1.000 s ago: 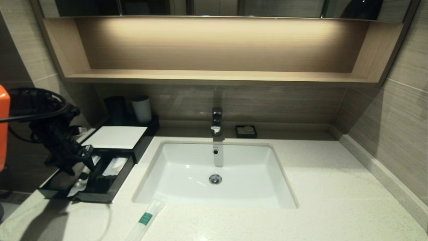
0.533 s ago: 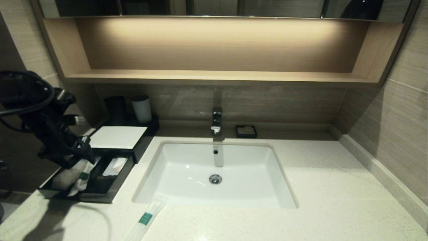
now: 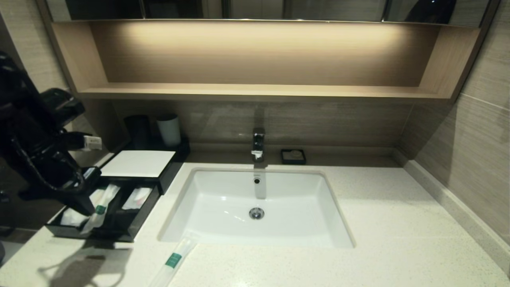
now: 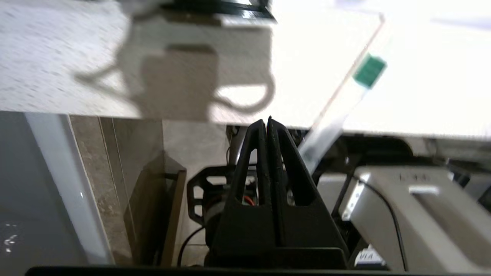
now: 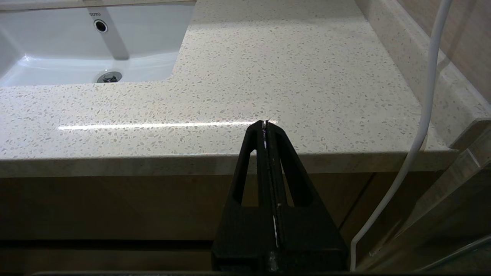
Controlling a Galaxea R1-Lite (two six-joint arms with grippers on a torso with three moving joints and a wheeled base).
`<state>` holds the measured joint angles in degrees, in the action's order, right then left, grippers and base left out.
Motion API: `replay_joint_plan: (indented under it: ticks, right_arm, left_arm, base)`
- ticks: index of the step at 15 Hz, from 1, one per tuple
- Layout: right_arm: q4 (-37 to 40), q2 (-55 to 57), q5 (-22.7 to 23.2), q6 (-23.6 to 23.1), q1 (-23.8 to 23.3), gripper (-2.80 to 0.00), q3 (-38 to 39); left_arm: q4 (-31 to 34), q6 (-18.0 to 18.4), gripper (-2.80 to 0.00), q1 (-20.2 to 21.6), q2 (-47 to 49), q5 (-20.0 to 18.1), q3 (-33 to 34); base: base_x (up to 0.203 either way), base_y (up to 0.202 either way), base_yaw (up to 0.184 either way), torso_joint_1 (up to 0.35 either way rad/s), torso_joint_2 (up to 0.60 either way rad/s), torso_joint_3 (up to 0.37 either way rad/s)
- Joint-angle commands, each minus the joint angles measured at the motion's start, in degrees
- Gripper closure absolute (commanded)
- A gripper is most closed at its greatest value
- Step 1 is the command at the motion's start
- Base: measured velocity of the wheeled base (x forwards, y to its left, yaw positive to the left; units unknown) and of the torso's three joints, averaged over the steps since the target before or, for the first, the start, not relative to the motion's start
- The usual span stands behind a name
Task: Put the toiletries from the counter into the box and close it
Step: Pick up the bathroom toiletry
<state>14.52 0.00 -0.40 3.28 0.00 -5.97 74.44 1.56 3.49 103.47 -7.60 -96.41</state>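
Observation:
The black box [image 3: 137, 163] with the white top stands on the counter [image 3: 398, 223] left of the sink, its drawer [image 3: 137, 223] pulled out. In the drawer lie a green-banded toothbrush packet [image 3: 101, 206] and a clear pouch [image 3: 137, 198]. A second toothbrush packet [image 3: 173, 259] [image 4: 369, 71] lies on the counter, its end past the front edge. My left gripper [image 3: 87, 209] [image 4: 267, 120] hangs in front of the drawer, shut and empty. My right gripper [image 5: 266, 122] is shut and empty, low before the counter's front edge, right of the sink.
The white sink [image 3: 223, 187] with its faucet [image 3: 258, 143] fills the counter's middle. A black tumbler [image 3: 137, 129] and a white cup [image 3: 169, 129] stand behind the box. A small black soap dish [image 3: 293, 156] sits by the faucet. A white cable [image 5: 422, 126] hangs near my right gripper.
My left gripper has come away from the toothbrush packet, which lies in the drawer. The arm has drawn up and toward the counter's front edge, and its jaws have closed.

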Motion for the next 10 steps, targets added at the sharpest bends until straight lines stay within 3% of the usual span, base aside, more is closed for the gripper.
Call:
replay_joint_plan:
  ticks: [1, 5, 6, 8, 10]
  right_arm:
    - [0.11, 0.09, -0.04, -0.03, 0.0, 0.0, 0.0]
    - [0.07, 0.09, -0.03, 0.06, 0.0, 0.0, 0.0]
    - [0.07, 0.09, 0.05, 0.06, 0.0, 0.0, 0.0]
    - [0.07, 0.09, 0.05, -0.03, 0.0, 0.0, 0.0]
    - [0.07, 0.09, 0.05, 0.0, 0.0, 0.0, 0.0]
  left_arm:
    - [0.59, 0.01, 0.0, -6.95, -8.48, -0.2, 8.2]
    - [0.23, -0.54, 0.0, -18.24, -13.46, -0.66, 17.7]
    - [0.13, -1.2, -2.8, -20.52, -13.62, -0.95, 18.6]
    - [-1.25, -2.68, -2.8, -24.07, -13.21, -1.3, 21.53]
    - [-6.61, -2.72, -2.8, -24.49, -12.07, -0.99, 25.84]
  base:
    - [0.0, 0.0, 0.0, 0.0, 0.0, 0.0]
    - [0.0, 0.0, 0.0, 0.0, 0.0, 0.0]
    - [0.0, 0.0, 0.0, 0.0, 0.0, 0.0]
    - [0.0, 0.0, 0.0, 0.0, 0.0, 0.0]
    - [0.0, 0.0, 0.0, 0.0, 0.0, 0.0]
